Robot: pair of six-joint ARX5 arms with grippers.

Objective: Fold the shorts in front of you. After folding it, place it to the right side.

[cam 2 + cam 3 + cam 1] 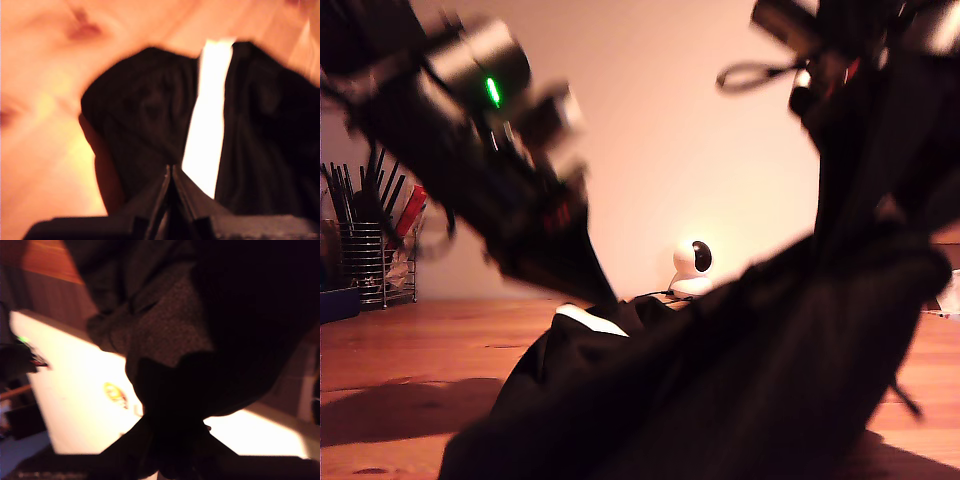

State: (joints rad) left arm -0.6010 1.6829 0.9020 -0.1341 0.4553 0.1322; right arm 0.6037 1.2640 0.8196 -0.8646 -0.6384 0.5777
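- In the exterior view, my arm at the exterior view's left (510,170) is showing as a dark, blurred body, tapering to a black pointed end.
- A silver-grey cylindrical housing (480,60) is sitting on it, and a small green light (493,91) is glowing there.
- A touch of red is showing lower on that arm's dark body.
- My other arm at the exterior view's right (880,110) is appearing black, with a looping black cable (755,75) hanging off it.
- My first claw (171,172) is showing two black, flat, tapering fingers (192,197).
- My second claw (172,440) is reading only as a black silhouette.
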